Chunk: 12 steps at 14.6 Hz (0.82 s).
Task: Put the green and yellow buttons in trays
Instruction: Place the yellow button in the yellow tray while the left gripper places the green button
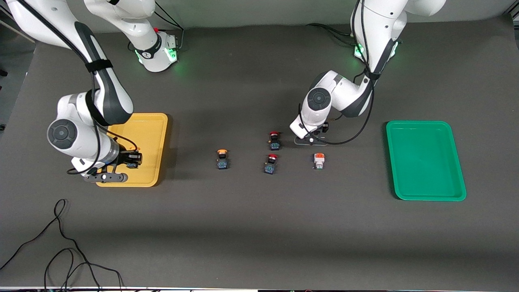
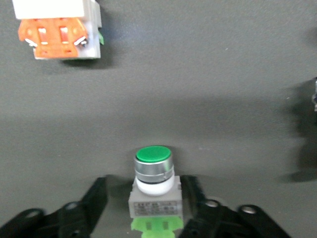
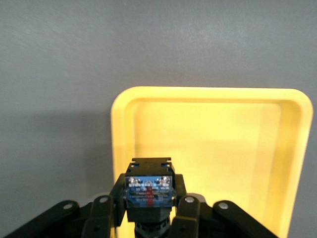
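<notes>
Item: right gripper (image 1: pixel 130 159), well above the yellow tray (image 1: pixel 151 134) in the lower part of that tray as the front view showed it. Its fingers were clamped on the black-blue body of a yellow button (image 3: pixel 148 191), cap pointing sideways, judged ready for release into the tray. Item: left gripper (image 2: pixel 148 192), down at the table in the middle of the frame. Its fingers (image 2: pixel 99 194) were partly open, straddling the white-grey body of a green button (image 2: pixel 153 156) that lay on its side on the mat; a slight gap showed at one side, so no firm grip was judged. Item: second white-grey switch (image 1: pixel 319 161), on its side just below that gripper in the front view, close enough to be nudged. Item: second yellow-capped button (image 1: pixel 222 159), at centre. Item: two red-capped switches (image 1: pixel 274 140), near the left gripper, not wanted. Item: green tray (image 1: pixel 425 162), holding nothing, toward the left arm's end, path unobstructed. Item: loose cables (image 1: pixel 61 243), bottom corner, clear of work.
</notes>
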Each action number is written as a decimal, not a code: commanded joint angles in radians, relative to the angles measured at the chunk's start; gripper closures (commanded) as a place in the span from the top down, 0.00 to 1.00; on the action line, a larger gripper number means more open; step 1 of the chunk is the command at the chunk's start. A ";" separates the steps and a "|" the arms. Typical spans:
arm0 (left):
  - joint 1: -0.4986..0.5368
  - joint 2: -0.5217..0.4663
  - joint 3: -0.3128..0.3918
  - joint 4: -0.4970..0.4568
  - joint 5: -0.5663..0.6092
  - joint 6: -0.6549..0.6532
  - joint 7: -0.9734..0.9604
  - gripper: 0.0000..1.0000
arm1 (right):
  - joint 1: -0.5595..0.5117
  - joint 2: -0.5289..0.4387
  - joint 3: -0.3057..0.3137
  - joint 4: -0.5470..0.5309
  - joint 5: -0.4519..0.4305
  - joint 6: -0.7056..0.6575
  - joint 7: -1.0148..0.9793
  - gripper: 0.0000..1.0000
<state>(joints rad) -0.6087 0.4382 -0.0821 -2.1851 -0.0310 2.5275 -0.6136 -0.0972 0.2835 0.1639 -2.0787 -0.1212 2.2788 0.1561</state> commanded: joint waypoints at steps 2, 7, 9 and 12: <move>-0.020 -0.041 0.005 0.013 0.008 -0.024 -0.101 0.10 | 0.010 0.009 -0.030 -0.168 0.015 0.240 -0.041 0.00; 0.076 -0.173 0.005 0.164 -0.016 -0.326 -0.081 0.09 | 0.016 0.036 -0.032 -0.244 0.011 0.324 -0.041 0.00; 0.115 -0.237 0.012 0.224 -0.049 -0.424 -0.065 0.09 | 0.011 0.037 -0.032 -0.244 0.005 0.324 -0.041 0.17; 0.265 -0.326 0.013 0.216 -0.049 -0.541 0.050 0.09 | 0.010 0.028 -0.032 -0.242 0.005 0.315 -0.041 1.00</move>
<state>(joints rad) -0.4360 0.1674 -0.0650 -1.9453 -0.0593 2.0545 -0.6497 -0.0926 0.3301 0.1400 -2.3148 -0.1213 2.5891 0.1411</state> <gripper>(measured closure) 0.595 0.471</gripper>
